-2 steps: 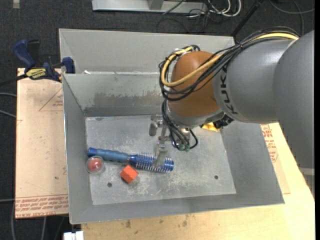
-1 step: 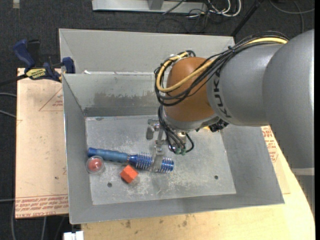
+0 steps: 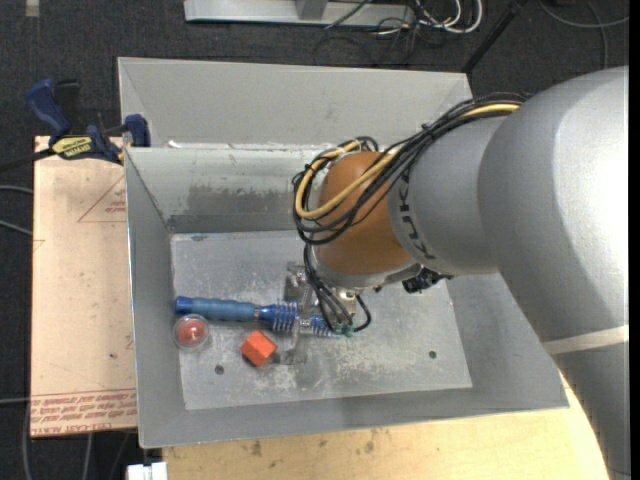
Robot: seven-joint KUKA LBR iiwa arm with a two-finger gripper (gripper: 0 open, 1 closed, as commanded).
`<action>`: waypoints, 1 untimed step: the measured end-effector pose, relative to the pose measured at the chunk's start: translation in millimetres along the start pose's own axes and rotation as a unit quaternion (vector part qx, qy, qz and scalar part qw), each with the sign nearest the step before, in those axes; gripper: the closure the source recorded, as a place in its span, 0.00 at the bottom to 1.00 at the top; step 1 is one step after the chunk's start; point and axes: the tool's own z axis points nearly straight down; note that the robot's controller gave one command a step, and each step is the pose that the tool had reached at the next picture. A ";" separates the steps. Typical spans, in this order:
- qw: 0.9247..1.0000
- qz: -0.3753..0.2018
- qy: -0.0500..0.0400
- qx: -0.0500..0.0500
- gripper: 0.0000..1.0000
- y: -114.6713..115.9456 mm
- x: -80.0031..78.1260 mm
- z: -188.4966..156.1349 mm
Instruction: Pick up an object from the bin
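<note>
Camera view places the gripper (image 3: 297,318) low in the bin, directly at the blue-handled tool (image 3: 232,311). This is the thing nearest to it and the likely target.

1. Locate the tool. It lies flat on the bin floor (image 3: 400,363), left of centre. Its smooth blue handle points to the left, and its ribbed, coil-like end runs under the gripper.
2. Check the grasp. The wrist and its orange cover (image 3: 360,218) hide most of the contact zone, so you cannot tell whether the gripper is released or clenched. Do not record a grasp.
3. Note the neighbours. An orange cube (image 3: 258,348) lies just beside the tool's ribbed end, on the near side. A small red ball (image 3: 190,331) rests near the handle's left tip. Both sit apart from the gripper.

Status, as a judgement: the approach and descent appear done, because the gripper is down at the tool. The tool rests on the floor, so the lift is not yet done. Closing on the tool, if that is not already done, and raising it clear of the bin are what is left.
</note>
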 end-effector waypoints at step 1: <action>1.000 0.001 -0.001 -0.001 0.00 0.2 -0.7 -0.4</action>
